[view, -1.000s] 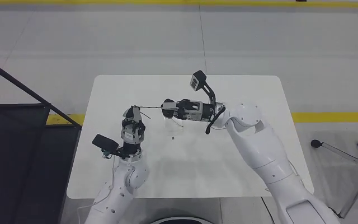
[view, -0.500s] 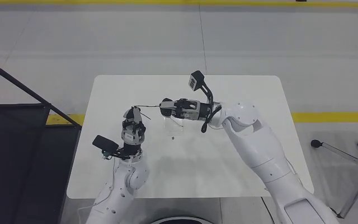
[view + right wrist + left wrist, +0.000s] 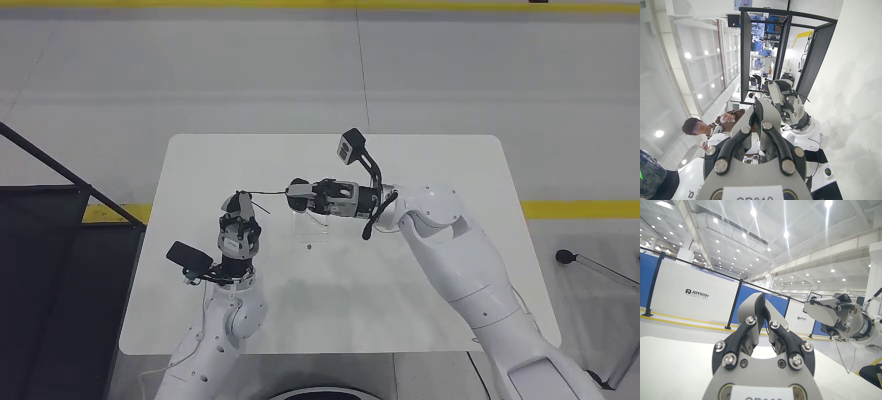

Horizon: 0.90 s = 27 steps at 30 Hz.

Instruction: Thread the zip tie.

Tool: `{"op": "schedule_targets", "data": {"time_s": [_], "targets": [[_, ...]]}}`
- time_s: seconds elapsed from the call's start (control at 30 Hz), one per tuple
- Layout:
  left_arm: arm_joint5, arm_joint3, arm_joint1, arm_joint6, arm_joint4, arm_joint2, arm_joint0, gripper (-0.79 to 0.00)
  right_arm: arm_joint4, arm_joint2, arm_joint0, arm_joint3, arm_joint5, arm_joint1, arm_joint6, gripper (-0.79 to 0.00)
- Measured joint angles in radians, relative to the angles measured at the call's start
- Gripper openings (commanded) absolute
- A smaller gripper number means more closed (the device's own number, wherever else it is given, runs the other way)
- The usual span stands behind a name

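Starting left: pinched shut in the left claw (image 3: 238, 198), 1 end of the zip tie (image 3: 265, 190), a thin black flexible-looking strip. Stretched nearly level across to the right claw (image 3: 293, 190), likewise closed tight on it (ribbed dark pads (image 3: 759, 308) on both). Held in the air above the smooth white bench (image 3: 460, 180). Seemingly mid-threading, with no closed loop visible. Next: align the slim tip with the tiny head slot, then feed gently.

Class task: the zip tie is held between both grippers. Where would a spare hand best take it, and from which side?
Probably the middle of the zip tie, from above: the left gripper and right gripper pinch it on either side, and the thin strap spans between them above the table, leaving that stretch free.
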Motion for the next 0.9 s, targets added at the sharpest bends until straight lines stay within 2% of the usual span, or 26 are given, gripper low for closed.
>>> {"op": "schedule_targets", "data": {"time_s": [0.9], "targets": [[-0.019, 0.019, -0.012, -0.004, 0.011, -0.009, -0.009, -0.785, -0.015, -0.015, 0.022, 0.038, 0.02, -0.013, 0.0, -0.785]]}}
